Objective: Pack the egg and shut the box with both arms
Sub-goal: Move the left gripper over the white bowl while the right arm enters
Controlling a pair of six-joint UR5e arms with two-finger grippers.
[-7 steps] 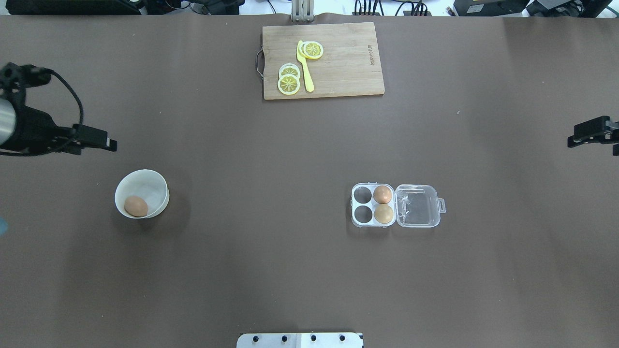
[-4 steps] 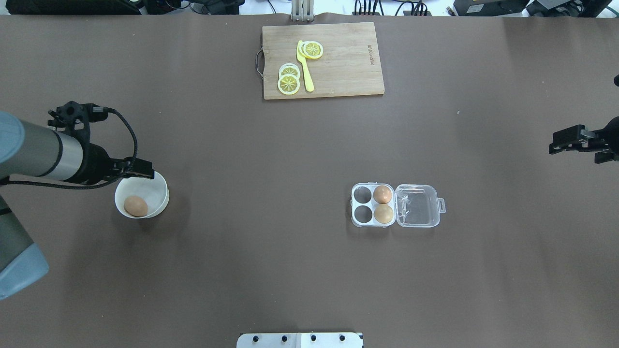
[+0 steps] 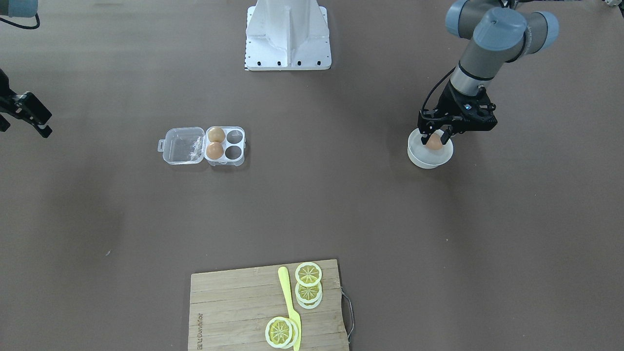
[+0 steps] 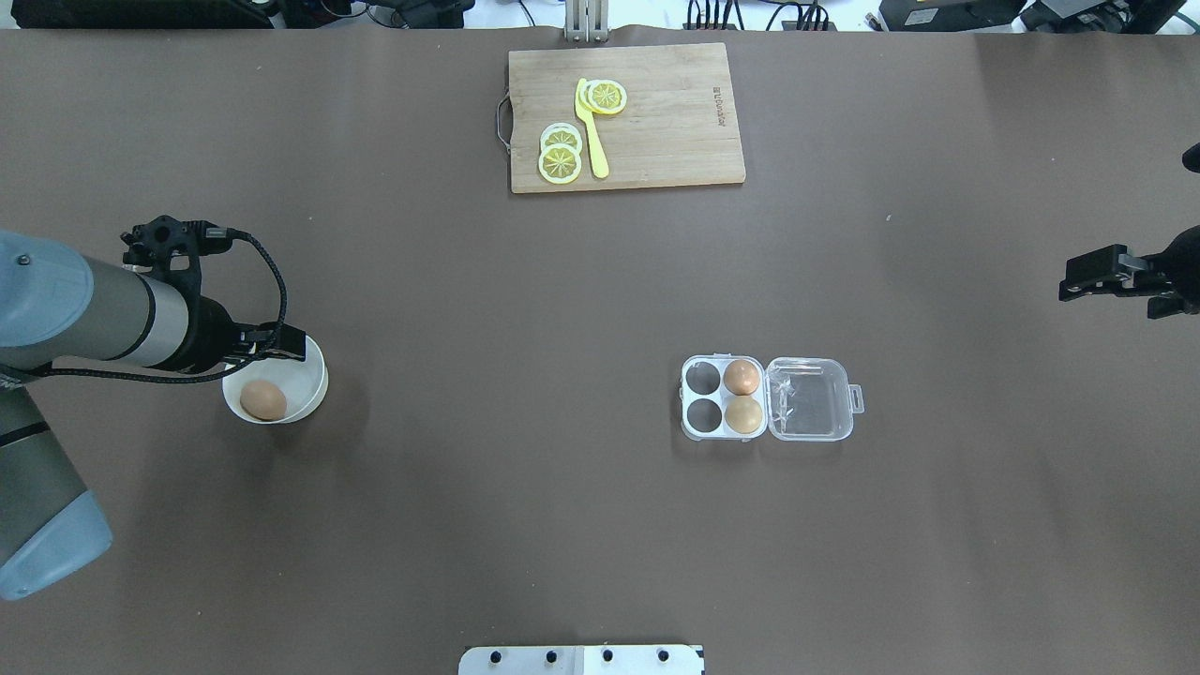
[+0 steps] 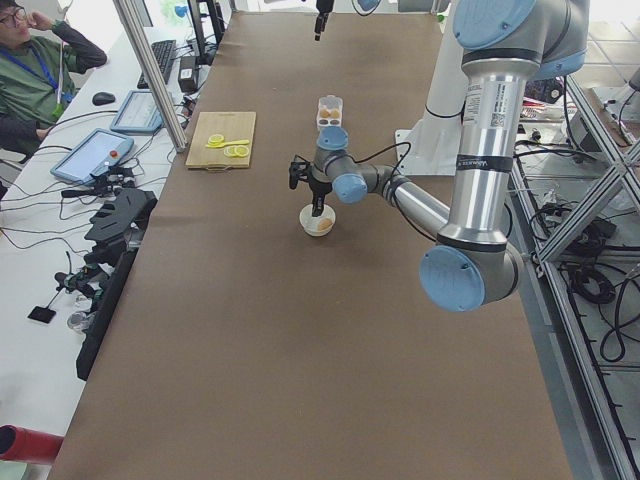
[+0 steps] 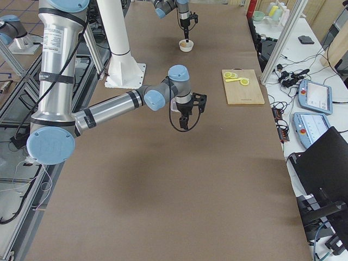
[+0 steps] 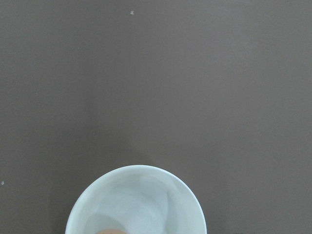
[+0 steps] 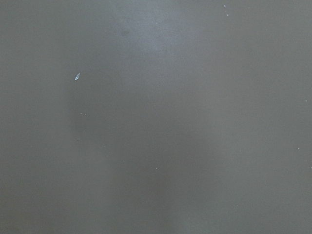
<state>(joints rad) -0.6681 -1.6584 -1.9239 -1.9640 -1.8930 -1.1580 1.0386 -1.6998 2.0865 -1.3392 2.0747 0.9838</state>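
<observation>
One tan egg (image 4: pixel 263 399) lies in a round white bowl (image 4: pixel 314 394) at the table's left. My left gripper (image 4: pixel 286 352) hangs over the bowl, open and empty. In the front view its fingers (image 3: pixel 422 127) straddle the egg (image 3: pixel 434 142) from just above. The left wrist view shows the bowl (image 7: pixel 136 200) at its bottom edge. The clear box (image 4: pixel 720 398) stands right of centre, lid (image 4: pixel 809 398) laid open to the right. Two eggs (image 4: pixel 742 377) (image 4: pixel 744 415) fill the cells by the hinge; the two left cells are empty. My right gripper (image 4: pixel 1078 279) is open and empty, high at the far right.
A wooden cutting board (image 4: pixel 675 122) with lemon slices (image 4: pixel 560 161) and a yellow knife (image 4: pixel 592 141) lies at the table's far middle. The robot's base plate (image 4: pixel 581 659) is at the near edge. Brown tabletop lies between the bowl and the box.
My left arm has swung in from the left edge until its gripper is over the bowl. My right gripper has moved a little inward from the right edge.
</observation>
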